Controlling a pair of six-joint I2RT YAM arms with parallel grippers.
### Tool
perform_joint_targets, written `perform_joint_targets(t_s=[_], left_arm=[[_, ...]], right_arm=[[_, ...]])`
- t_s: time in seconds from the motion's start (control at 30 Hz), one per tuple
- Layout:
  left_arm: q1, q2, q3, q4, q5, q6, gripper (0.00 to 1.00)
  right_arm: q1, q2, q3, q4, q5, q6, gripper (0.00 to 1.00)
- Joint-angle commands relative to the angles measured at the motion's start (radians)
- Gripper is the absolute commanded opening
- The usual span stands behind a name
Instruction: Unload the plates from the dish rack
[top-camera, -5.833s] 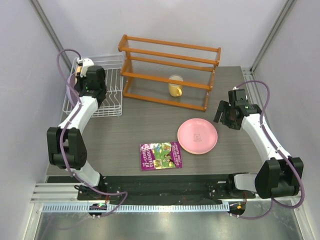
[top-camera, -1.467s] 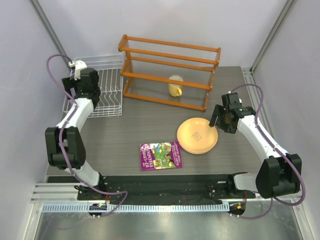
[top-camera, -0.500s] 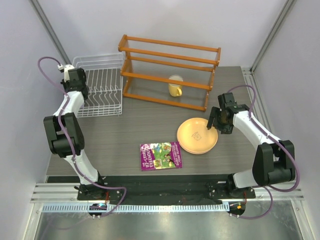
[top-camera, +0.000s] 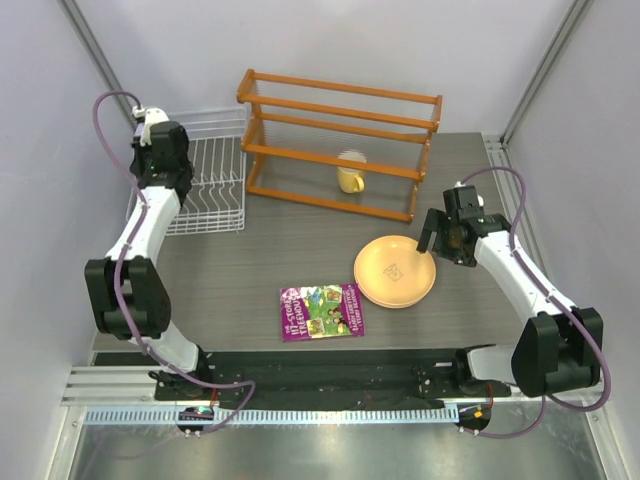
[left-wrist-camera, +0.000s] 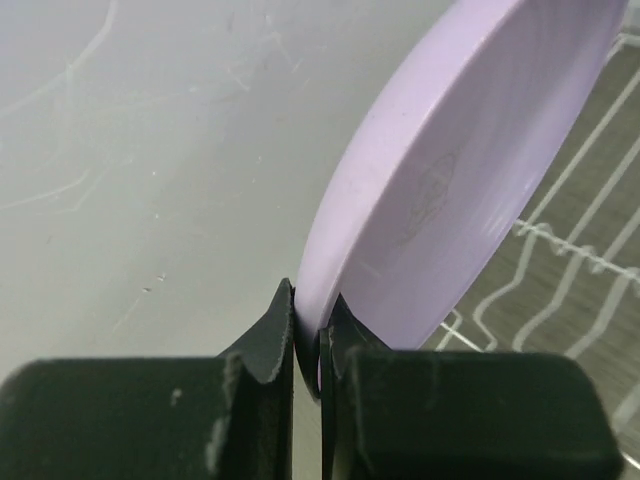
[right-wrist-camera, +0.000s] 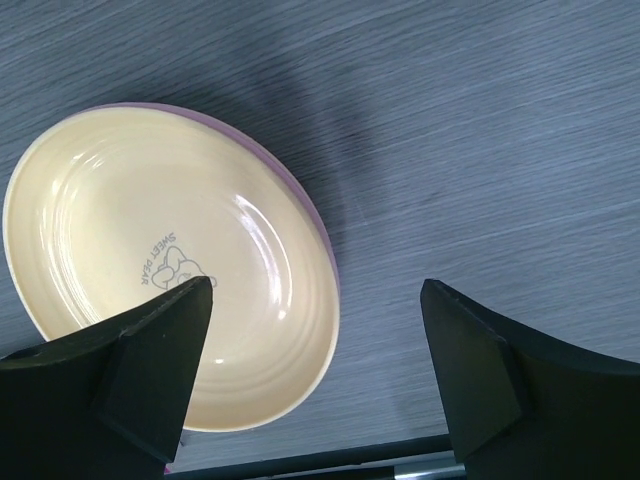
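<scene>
My left pincer pinched the rim of the round lavender plastic plate; my right pincer gaped above the round yellow-orange plastic plate.

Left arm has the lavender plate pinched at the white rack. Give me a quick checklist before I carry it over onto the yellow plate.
1. Grip: left gripper shut on the rim of the round lavender plastic plate - ok.
2. Plate free of the white wire dish rack: its far edge runs out of view - cannot tell.
3. Other arm empty: right gripper open, nothing between its fingers - ok.
4. Drop spot on the round yellow plastic plate: right gripper hangs over its edge - not ok.
5. Purple picture book touches the yellow plate - not ok.
</scene>
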Motion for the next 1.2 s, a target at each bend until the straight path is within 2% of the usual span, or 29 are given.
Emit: perform_joint_targets(t_s=[0.0,0.17,0.27,0.3,0.4,0.43,0.5,0.53,0.57,0.63,0.83,1.17], left_arm=[[-0.093,-0.154,-0.033,0.086,0.0,0.001,0.0],[-0.149,-0.283,-0.065,-0.055,0.089,-0.106,0.0],[-0.159,-0.365,-0.085,-0.148,0.246,-0.253,0.0],[-0.16,-0.385,-0.105,-0.165,0.364,-0.29,0.0],[-0.162,-0.435,-0.135,-0.204,0.547,-0.421,0.0],[-0.163,-0.442,-0.143,-0.204,0.672,-0.486,0.0],[-0.166,-0.439,-0.164,-0.204,0.8,-0.557,0.0],[-0.183,-0.436,-0.169,-0.199,0.901,-0.617,0.0],[-0.194,-0.417,-0.178,-0.19,0.941,-0.643,0.0],[-0.249,-0.4,-0.201,-0.156,0.988,-0.682,0.0],[-0.403,-0.366,-0.277,-0.081,0.998,-0.743,0.0],[-0.55,-0.328,-0.28,-0.05,1.04,-0.795,0.0]], right_arm=[[-0.004,-0.073,0.034,-0.037,0.093,-0.019,0.93],[-0.004,-0.122,0.081,-0.056,0.105,-0.027,0.94],[-0.004,-0.16,0.103,-0.046,0.069,-0.033,0.95],[-0.005,-0.176,0.109,-0.034,0.035,-0.035,0.95],[-0.004,-0.2,0.118,0.007,-0.051,-0.03,0.95],[-0.004,-0.203,0.121,0.021,-0.076,-0.02,0.95],[-0.004,-0.21,0.117,0.065,-0.119,-0.006,0.95],[-0.004,-0.217,0.112,0.084,-0.207,0.0,0.95],[-0.002,-0.22,0.098,0.128,-0.23,0.017,0.95],[0.001,-0.233,0.087,0.167,-0.29,0.034,0.95],[0.027,-0.259,0.058,0.286,-0.353,0.102,0.95],[0.122,-0.223,0.024,0.382,-0.324,0.134,0.93]])
